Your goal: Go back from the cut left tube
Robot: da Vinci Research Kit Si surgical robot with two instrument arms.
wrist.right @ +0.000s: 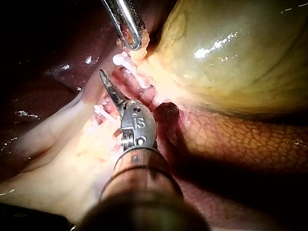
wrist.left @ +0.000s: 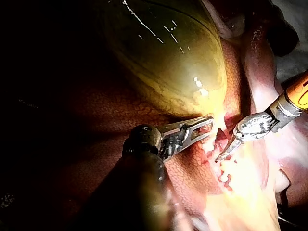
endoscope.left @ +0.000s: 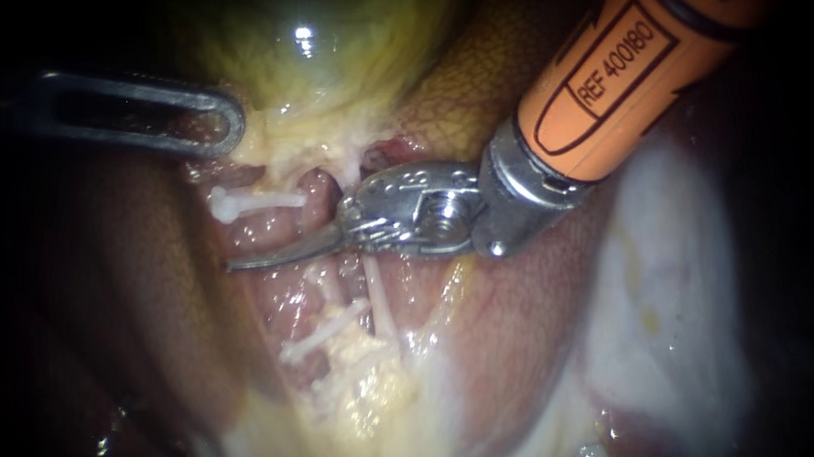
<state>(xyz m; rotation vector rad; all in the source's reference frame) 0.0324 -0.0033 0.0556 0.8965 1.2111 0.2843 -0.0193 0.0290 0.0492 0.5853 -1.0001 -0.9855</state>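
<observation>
My right instrument (endoscope.left: 243, 260) comes in on an orange shaft, its curved blades shut and empty. They lie across the left tube's gap, between a white clip (endoscope.left: 241, 204) above and one clip (endoscope.left: 324, 328) below. A pink stump (endoscope.left: 312, 191) shows just above the blades. A thin pale right tube (endoscope.left: 379, 298) runs down from under the hinge. My left instrument (endoscope.left: 224, 126) is shut on yellowish tissue at the neck of the gallbladder (endoscope.left: 326, 58). The right wrist view shows the blades (wrist.right: 107, 82) beside a clip (wrist.right: 101, 111), short of the left jaws (wrist.right: 134, 41).
Brown liver (endoscope.left: 447, 98) lies behind the orange shaft, and pale fatty tissue (endoscope.left: 666, 272) spreads to the right. In the left wrist view the gallbladder (wrist.left: 168, 57) bulges ahead of both instruments, with liver (wrist.left: 96, 115) beside my left shaft.
</observation>
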